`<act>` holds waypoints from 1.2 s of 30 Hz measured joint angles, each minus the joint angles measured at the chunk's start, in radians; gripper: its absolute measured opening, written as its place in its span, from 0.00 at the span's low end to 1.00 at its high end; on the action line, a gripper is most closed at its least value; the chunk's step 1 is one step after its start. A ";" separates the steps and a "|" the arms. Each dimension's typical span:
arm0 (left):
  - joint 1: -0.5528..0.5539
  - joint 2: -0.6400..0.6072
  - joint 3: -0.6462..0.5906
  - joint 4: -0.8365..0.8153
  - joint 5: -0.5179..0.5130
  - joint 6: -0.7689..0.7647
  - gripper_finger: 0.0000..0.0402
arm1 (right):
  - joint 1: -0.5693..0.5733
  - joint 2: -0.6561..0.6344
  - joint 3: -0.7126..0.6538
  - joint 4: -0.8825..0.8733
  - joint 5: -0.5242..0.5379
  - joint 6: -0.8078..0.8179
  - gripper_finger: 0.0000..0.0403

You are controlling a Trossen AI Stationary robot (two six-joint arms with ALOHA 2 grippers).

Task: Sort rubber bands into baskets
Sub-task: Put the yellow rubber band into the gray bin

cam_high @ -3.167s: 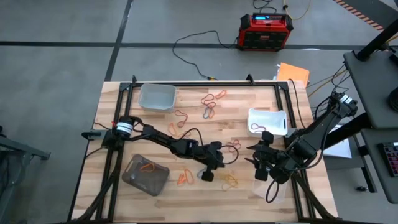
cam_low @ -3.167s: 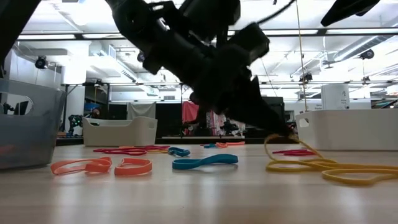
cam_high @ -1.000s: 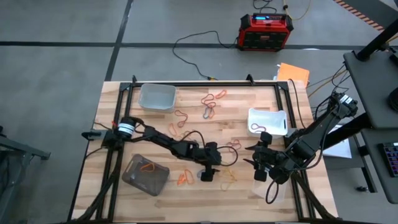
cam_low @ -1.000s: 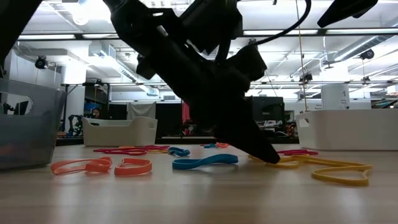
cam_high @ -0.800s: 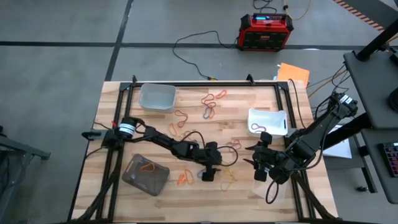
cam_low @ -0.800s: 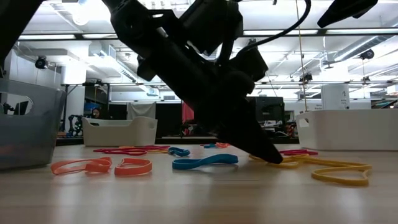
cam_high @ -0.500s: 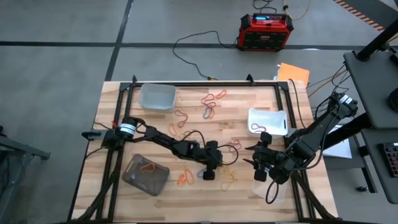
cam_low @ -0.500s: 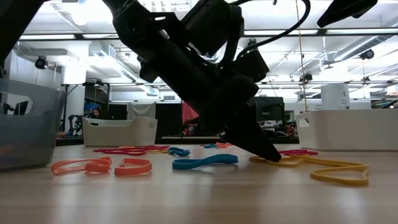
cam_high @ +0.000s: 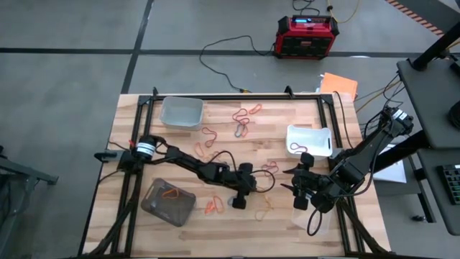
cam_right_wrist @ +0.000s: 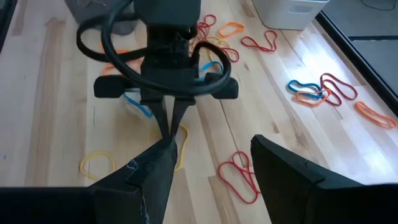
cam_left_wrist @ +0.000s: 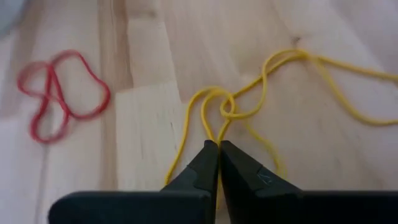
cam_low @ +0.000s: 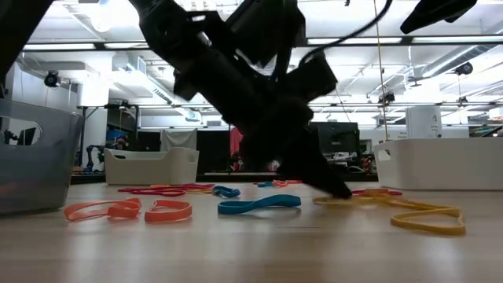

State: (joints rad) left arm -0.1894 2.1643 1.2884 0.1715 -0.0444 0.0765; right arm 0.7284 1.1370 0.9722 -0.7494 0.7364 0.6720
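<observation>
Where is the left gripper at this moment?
In the high view, the left gripper is at the table's front middle, shut on a yellow band, beside a blue band.

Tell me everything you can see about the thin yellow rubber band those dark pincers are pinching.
The thin yellow rubber band is a slender stretchy loop, twisted over itself into several crossing strands on the pale wooden table. It lies flat near the table's middle front. The left gripper, its two dark fingers pressed together, pinches the strands where they bunch. One end trails away loose across the wood. A red rubber band lies apart from it.
</observation>
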 joint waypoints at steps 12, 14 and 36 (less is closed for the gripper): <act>0.000 -0.146 -0.046 -0.023 0.000 0.080 0.00 | 0.000 0.000 0.000 0.000 -0.001 -0.019 0.50; 0.003 -0.188 -0.090 -0.029 -0.018 0.082 0.00 | 0.000 0.000 0.000 0.001 -0.002 -0.024 0.50; 0.051 -0.749 -0.359 -0.052 -0.175 0.080 0.00 | 0.000 0.000 -0.001 0.045 0.027 -0.079 0.50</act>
State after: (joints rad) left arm -0.1381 1.4153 0.9295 0.1197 -0.2194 0.1561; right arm 0.7284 1.1370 0.9714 -0.7040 0.7630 0.5929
